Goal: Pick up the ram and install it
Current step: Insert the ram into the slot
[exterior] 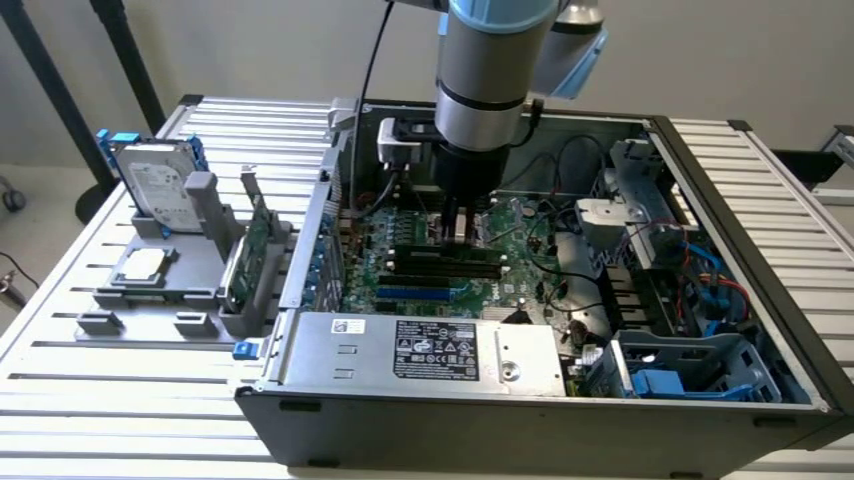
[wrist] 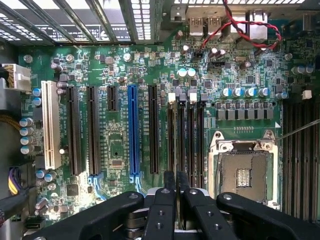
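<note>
- Holder tray [exterior: 134,305], at the exterior view's left, outside the case: carrying a hard drive [exterior: 154,180] and a green expansion card [exterior: 251,255], both standing upright. No slim memory stick is sitting among them.
- Computer case [exterior: 534,430], open-topped, centre: exposing the motherboard [exterior: 414,250].
- Gripper [exterior: 461,228], centre, far half of the board: hanging straight down over the black memory slots [wrist: 192,145]. Its fingers [wrist: 170,182] are standing almost closed, leaving only a sliver between them.
- The ram [wrist: 176,160]: judged to be the thin dark edge pinched in that sliver, lining up with one of the slots; a hard reading edge-on.
- Progress: pick-up appearing done and carry-over done. Seating looks unfinished, as the white slot latches [wrist: 172,97] are not visibly gripping a stick.
- Empty processor socket [wrist: 245,172]: lying just behind the slots.
</note>
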`<state>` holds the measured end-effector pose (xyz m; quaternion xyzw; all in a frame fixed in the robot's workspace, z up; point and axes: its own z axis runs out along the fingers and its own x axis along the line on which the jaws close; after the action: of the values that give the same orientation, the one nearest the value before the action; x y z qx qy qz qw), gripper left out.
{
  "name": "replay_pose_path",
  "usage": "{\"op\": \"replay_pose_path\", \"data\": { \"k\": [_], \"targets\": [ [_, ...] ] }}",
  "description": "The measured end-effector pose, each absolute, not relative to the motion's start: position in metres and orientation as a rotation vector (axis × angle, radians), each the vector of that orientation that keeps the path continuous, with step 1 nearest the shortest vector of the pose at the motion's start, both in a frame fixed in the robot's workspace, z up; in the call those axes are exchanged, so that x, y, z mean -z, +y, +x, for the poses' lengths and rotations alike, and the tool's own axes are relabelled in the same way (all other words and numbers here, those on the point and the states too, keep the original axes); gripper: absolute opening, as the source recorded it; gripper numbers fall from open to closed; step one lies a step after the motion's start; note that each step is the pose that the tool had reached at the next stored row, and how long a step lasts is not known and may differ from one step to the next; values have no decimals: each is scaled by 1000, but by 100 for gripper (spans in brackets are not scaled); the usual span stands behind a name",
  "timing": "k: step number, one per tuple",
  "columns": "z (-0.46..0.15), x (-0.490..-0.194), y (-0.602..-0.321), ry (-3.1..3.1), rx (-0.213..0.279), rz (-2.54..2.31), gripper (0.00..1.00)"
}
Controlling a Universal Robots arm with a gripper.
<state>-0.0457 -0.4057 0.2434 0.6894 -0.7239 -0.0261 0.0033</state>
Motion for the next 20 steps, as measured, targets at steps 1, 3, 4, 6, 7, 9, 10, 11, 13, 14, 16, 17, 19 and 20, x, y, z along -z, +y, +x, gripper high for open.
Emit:
{"op": "replay_pose_path", "data": {
  "k": [1,3,4,6,7,9,10,11,13,14,16,17,19,20],
  "targets": [
    [-46,-243,-405,-2267,77,2159,13],
    [-46,-243,-404,-2264,67,2155,13],
    [-45,-243,-404,-2262,63,2154,13],
    [-45,-242,-403,-2260,59,2152,13],
    [-45,-241,-403,-2260,58,2152,13],
    [-45,-241,-402,-2259,56,2151,13],
    [-45,-240,-402,-2259,56,2151,13],
    [-45,-239,-402,-2259,56,2150,13],
    [-45,-238,-401,-2259,55,2150,13],
    [-45,-238,-400,-2259,55,2150,13],
    [-45,-237,-400,-2258,55,2150,13],
    [-45,-237,-400,-2257,54,2151,13],
    [-45,-236,-400,-2256,55,2151,13],
    [-45,-236,-400,-2255,55,2150,13]
  ]
}}
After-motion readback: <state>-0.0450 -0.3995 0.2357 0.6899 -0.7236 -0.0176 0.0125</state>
